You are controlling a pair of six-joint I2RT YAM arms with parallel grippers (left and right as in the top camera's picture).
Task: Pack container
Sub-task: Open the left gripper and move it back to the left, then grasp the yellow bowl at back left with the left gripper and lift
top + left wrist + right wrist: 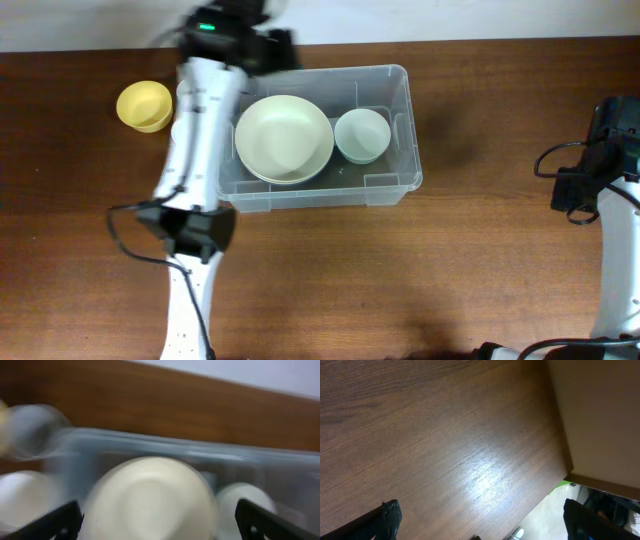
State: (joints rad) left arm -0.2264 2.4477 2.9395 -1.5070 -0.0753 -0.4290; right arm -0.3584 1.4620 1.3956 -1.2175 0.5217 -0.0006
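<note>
The clear plastic container [395,130] stands at the middle back of the table. A large cream bowl [284,137] and a small white bowl [361,135] sit side by side in it. My left gripper [250,45] is blurred above the container's far left corner. In the left wrist view the container wall [165,450], cream bowl [150,500] and small bowl [245,500] show, blurred, and the gripper [160,522] is open wide and empty. My right gripper [482,520] is open and empty over bare table near the right edge.
A yellow bowl [144,105] sits on the table left of the container. A blurred whitish round thing [20,500] shows at the left of the left wrist view. The right arm [600,170] is at the table's right edge. The table edge and floor [555,510] show in the right wrist view.
</note>
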